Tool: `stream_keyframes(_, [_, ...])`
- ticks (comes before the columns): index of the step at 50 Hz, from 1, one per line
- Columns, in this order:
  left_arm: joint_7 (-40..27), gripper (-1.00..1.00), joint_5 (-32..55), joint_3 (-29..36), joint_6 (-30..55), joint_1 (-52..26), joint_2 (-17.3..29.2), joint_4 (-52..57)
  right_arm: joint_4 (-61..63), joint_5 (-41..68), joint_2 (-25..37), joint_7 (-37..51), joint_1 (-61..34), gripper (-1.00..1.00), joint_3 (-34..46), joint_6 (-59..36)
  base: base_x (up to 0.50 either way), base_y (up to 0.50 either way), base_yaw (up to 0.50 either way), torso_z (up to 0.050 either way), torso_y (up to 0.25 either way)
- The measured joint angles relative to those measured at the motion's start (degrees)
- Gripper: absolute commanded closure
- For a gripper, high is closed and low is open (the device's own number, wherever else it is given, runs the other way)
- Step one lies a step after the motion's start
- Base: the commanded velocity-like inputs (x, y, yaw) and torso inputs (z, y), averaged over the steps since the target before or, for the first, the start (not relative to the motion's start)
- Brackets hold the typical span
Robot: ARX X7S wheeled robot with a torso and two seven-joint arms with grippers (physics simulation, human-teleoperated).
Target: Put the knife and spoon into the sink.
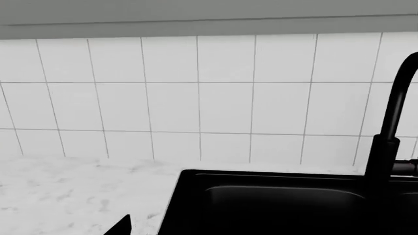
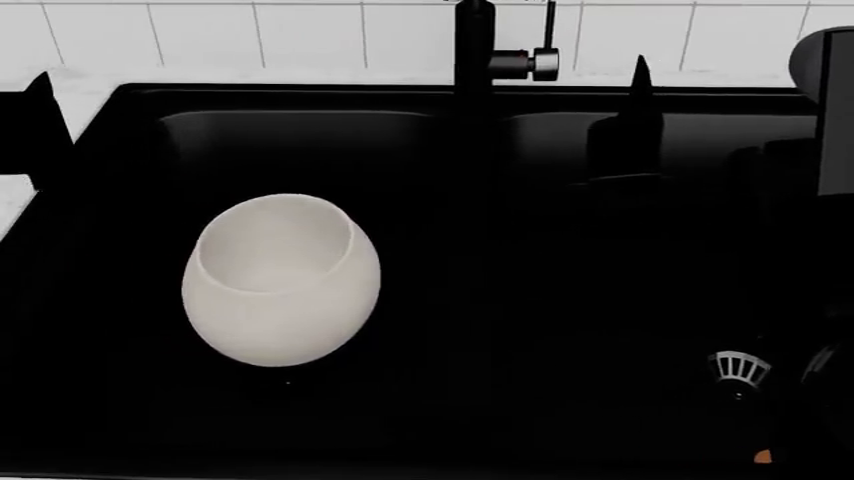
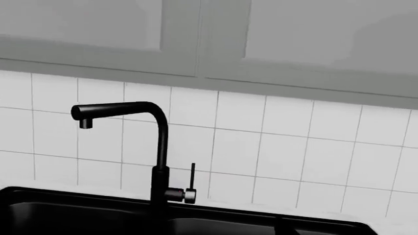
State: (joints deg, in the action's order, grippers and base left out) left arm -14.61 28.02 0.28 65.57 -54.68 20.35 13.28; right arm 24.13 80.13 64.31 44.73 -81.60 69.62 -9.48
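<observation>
Below your head camera: one black sink (image 2: 120, 100) fills nearly the whole view, and you can count two basins, side by side.
Cup: one white cup (image 2: 280, 280) stands upright in the basin on your left, its mouth turned up.
Faucet: one black faucet (image 2: 474, 45) stands on the back rim between the two basins, with one thin lever (image 3: 192, 176) beside its base; your right wrist camera shows its spout (image 3: 117, 110) reaching out sideways.
Drain: you see one silver slotted drain (image 2: 738, 368), in the right basin, near its front corner.
Spoon: only one small orange speck (image 2: 762, 457) shows at the lower right of the head view, just below the drain; you cannot tell from this whether it is the spoon.
Knife: you cannot find it in any of the three views.
Left gripper: one dark fingertip (image 2: 40, 110) shows at the left edge of the head view, over the sink's left rim, and one tip (image 1: 121, 226) in the left wrist view over the marble counter (image 1: 72, 196); you cannot tell how the jaws stand.
Right gripper: one dark finger (image 2: 638, 100) points up over the right basin; its state cannot be told either.
Wall: white tiles (image 1: 170, 103) run behind the sink, with grey cabinets (image 3: 216, 34) above.
</observation>
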Motion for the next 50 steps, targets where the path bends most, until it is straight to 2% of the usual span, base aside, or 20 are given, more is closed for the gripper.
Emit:
stream_keyframes(14, [-1.32,-1.00,0.03,-0.56,1.56,0.00,0.49,0.80,-0.10,0.38,0.00,-0.46,0.62,-1.00,-0.30,0.72,0.00,0.00,0.00,0.000,0.000])
stream_keyframes(23, [-5.90,-1.00,1.09,-4.79,11.63,-3.23,0.60,2.07,-0.21,0.21,0.50,-0.84,2.02,-1.00,-0.28,2.12,0.00,0.00,0.00,0.000,0.000])
stream_keyframes(30, [-18.92,-1.00,12.89,-8.40,18.00,-5.87,4.08,-0.82,-0.26,-0.15,0.90,-1.07,3.50,-1.00,-0.15,3.56,0.00,0.00,0.00,0.000,0.000])
stream_keyframes(39, [-34.11,-1.00,27.86,-9.82,21.27,-7.16,10.18,-5.39,-0.26,-0.65,0.93,-1.13,4.85,-1.00,0.04,4.70,0.00,0.00,0.00,0.000,0.000])
stream_keyframes(44, [-37.79,-1.00,31.44,-8.99,20.87,-7.42,12.92,-8.22,-0.25,-0.81,0.95,-1.22,5.46,-1.00,0.11,5.23,0.00,0.00,0.00,0.000,0.000])
stream_keyframes(50, [-38.16,-1.00,32.54,-6.92,18.41,-7.82,15.27,-12.16,-0.41,-0.95,0.94,-1.46,6.12,-1.00,0.14,5.84,0.00,0.00,0.00,0.000,0.000])
